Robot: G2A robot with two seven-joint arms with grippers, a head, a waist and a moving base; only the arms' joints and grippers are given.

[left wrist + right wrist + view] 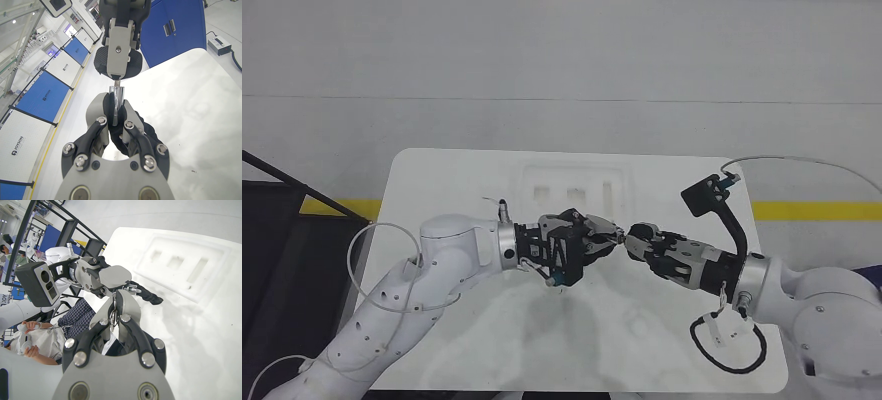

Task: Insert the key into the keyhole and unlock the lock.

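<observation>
While both arms meet above the middle of the white table, the left gripper has its jaws narrow and pinched on the lock, a chrome cylinder gripped approx. mid-length between the black pads. The cylinder's free end sticks out past the fingertips, twd. the other arm. A black cable runs from the lock out past the left gripper and hangs free above the table (its far end touches nothing that I can see).

Opposite, the right gripper comes in tip to tip w/ the left one. Its jaws are nearly together, holding the key by the head, w/ a metal ring dangling from the head between the fingers. In the left wrist view a short stretch of the key's shaft shows between the right fingertips and the lock, in line w/ the cylinder's axis. The key's tip meets the cylinder's end face; how deep it sits inside, can't tell.

Lock and key are both off the table, held in the air betw. the two grippers.

Behind them, at the table's far side, lies a white foam tray w/ three rectangular recesses, well apart from the grippers.
</observation>
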